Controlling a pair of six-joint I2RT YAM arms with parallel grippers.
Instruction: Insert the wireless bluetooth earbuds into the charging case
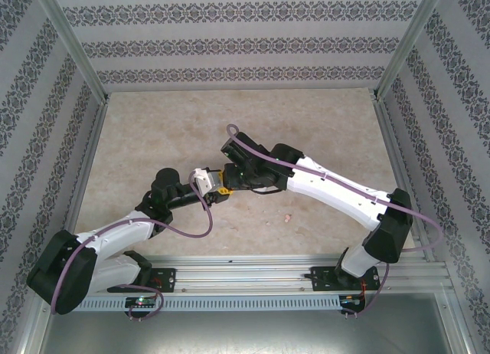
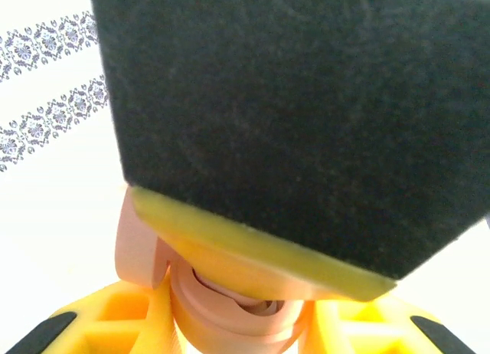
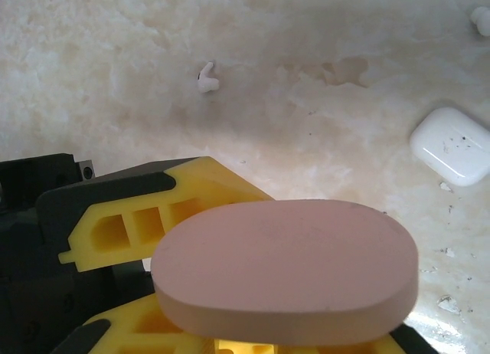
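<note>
At mid-frame the left gripper (image 1: 216, 188) pinches the pale pink oval plastic charging case (image 3: 287, 270), seemingly presenting it to the right gripper (image 1: 227, 175), whose grip cannot be told.

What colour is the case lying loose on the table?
The loose case is white with small dark specks; right wrist view shows it best.

Pinks, whites and yellow over marbled beige.

I see a matte salmon-pink case (image 3: 287, 270), a glossy white case (image 3: 453, 145) flecked with dark specks, and a whitish earbud (image 3: 207, 77), all against the table (image 3: 115, 32), which is mottled cream and tan like marble. The left gripper (image 1: 220, 187) has bright yellow fingers (image 2: 115, 316) with black inserts. The left arm (image 1: 115, 239) and right arm (image 1: 337, 187) are white and black with purple cables (image 1: 191, 230). The walls (image 1: 230, 44) are white with grey floral bands.
</note>
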